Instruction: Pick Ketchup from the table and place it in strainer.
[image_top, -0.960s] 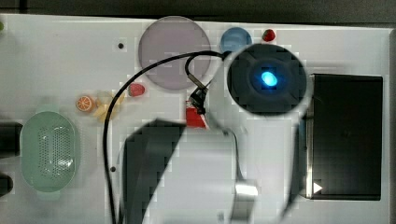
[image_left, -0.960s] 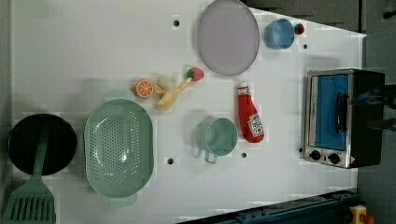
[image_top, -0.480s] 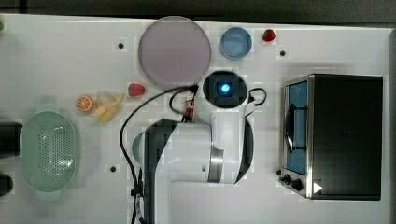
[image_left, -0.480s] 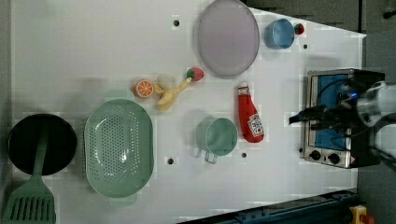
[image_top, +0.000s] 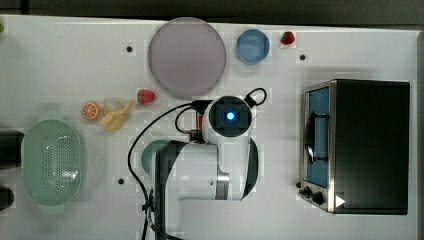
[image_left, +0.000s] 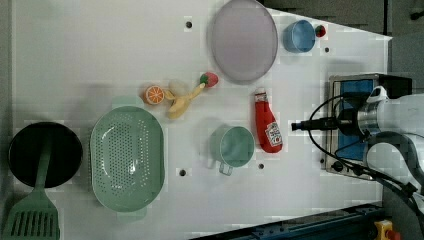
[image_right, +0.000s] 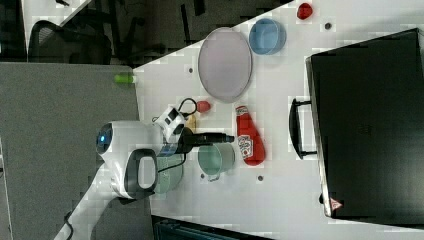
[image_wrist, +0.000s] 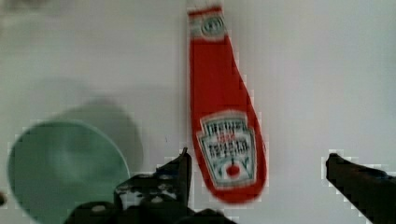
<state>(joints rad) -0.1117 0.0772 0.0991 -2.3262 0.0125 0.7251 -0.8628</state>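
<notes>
The red Ketchup (image_left: 267, 127) bottle lies flat on the white table, white cap toward the grey plate. In the left view it sits just right of the green cup (image_left: 232, 146). My gripper (image_left: 295, 125) hangs open above the table, close to the bottle's thick end. In the wrist view the labelled body of the Ketchup (image_wrist: 224, 112) lies between my two dark fingers (image_wrist: 180, 170), nearer one of them, untouched. The pale mint strainer (image_left: 127, 157) stands empty far off at the left view's left. In the top view my arm covers the bottle, and the strainer (image_top: 51, 162) is at the left.
A grey plate (image_left: 243, 40), blue bowl (image_left: 299, 36) and strawberry (image_left: 320, 31) sit at the far edge. An orange slice (image_left: 154, 94), banana (image_left: 181, 102) and another strawberry (image_left: 210, 78) lie mid-table. The toaster oven (image_top: 357, 145) stands at the top view's right. A black pan (image_left: 45, 152) and green spatula (image_left: 32, 220) sit beyond the strainer.
My arm has swung in from the oven side and dropped lower, so the open gripper now hangs by the Ketchup. Nothing on the table has moved.
</notes>
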